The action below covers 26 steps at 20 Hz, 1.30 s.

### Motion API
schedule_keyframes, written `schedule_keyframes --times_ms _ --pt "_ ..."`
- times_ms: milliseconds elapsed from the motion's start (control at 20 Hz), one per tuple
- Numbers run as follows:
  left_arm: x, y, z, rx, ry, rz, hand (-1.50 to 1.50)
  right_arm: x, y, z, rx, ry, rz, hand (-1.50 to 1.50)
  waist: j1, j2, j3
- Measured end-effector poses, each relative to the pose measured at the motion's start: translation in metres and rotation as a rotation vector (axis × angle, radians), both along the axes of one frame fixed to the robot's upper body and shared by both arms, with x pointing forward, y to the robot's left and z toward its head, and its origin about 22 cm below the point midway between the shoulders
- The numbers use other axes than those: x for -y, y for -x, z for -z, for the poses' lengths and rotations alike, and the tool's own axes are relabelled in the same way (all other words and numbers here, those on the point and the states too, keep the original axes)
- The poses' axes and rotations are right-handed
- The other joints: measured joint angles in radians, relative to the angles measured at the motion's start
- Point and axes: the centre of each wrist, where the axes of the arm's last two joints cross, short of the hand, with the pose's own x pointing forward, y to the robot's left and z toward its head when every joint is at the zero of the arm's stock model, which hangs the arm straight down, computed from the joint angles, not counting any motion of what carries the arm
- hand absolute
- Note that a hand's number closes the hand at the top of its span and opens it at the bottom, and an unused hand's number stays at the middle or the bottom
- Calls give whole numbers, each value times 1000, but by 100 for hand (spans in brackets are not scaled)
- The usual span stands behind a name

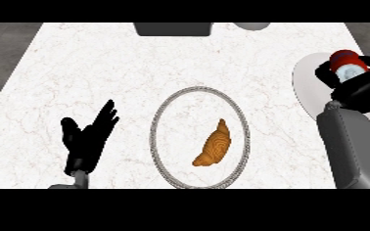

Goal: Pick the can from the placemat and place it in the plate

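Gripping the can [347, 64], the right hand [345, 84] is over the placemat [309, 85].

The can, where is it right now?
In the head view the can is at the far right, over the placemat, with the right hand curled round it, right of the plate.

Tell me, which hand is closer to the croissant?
Left. The left hand rests open just outside the plate holding the croissant; the right hand is far right, around the can.
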Motion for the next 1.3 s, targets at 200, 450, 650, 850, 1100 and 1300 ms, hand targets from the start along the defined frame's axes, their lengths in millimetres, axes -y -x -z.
schedule_keyframes --times_ms 200,450,650,850,1100,1300 --pt "3 -2 3 7 -2 5 0 42 4 1 18 -13 29 150 5 1 2" --pt "3 -4 2 18 -1 18 0 78 12 6 -10 -96 76 -150 12 3 2" --pt "2 -7 -1 9 1 22 0 96 18 15 -161 -222 75 -150 18 7 3" --pt "7 -7 0 16 3 25 0 110 23 19 -198 -299 8 -150 24 10 5" --pt "7 -7 -2 10 6 29 0 117 26 18 -90 -306 -101 -150 26 11 6" --pt "5 -5 -2 4 4 19 0 123 31 15 76 -285 -130 -150 19 9 6"
